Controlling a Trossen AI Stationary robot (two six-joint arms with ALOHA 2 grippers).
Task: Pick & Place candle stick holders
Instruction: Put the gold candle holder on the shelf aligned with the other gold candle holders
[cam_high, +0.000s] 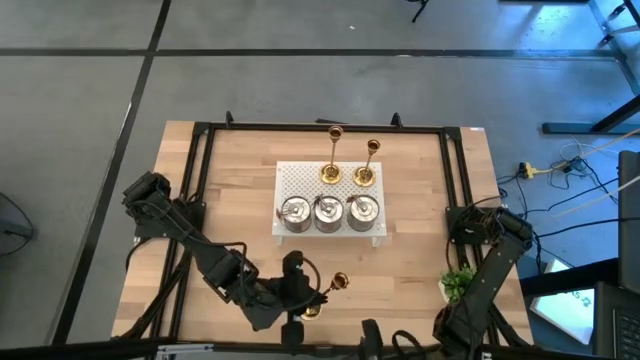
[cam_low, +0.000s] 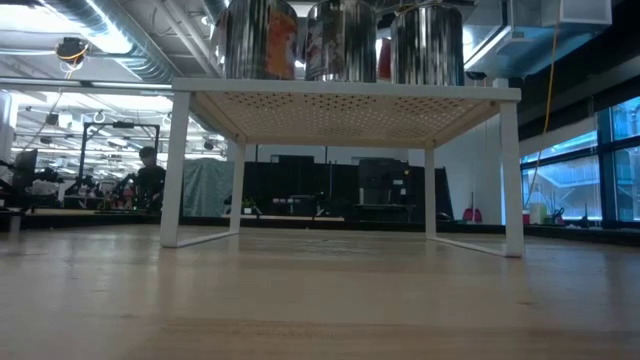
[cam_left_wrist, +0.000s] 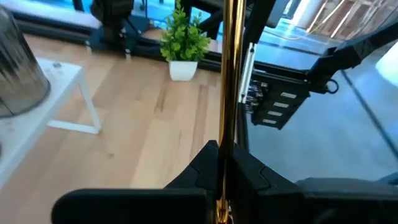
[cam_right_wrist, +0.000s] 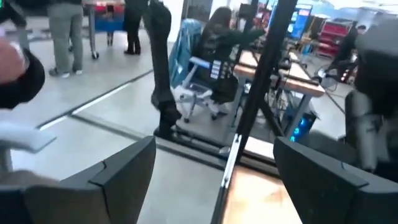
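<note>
Left gripper holds a gold candlestick

From above, the left gripper (cam_high: 312, 296) pinches a gold candlestick (cam_high: 328, 291) near the table's (cam_high: 420, 250) front edge. Its wrist view shows fingers (cam_left_wrist: 199, 168) tight on the stem. The right gripper (cam_right_wrist: 214, 171) is spread wide, holding nothing.

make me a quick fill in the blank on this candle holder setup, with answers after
1. The number of silver holders on the white stand is ____.
2. The left gripper is shut on a ____ candlestick.
3. Behind the silver holders stand ____ gold candlesticks.
4. The green plant sits beside the ____ arm.

Missing words: three; gold; two; right
</note>
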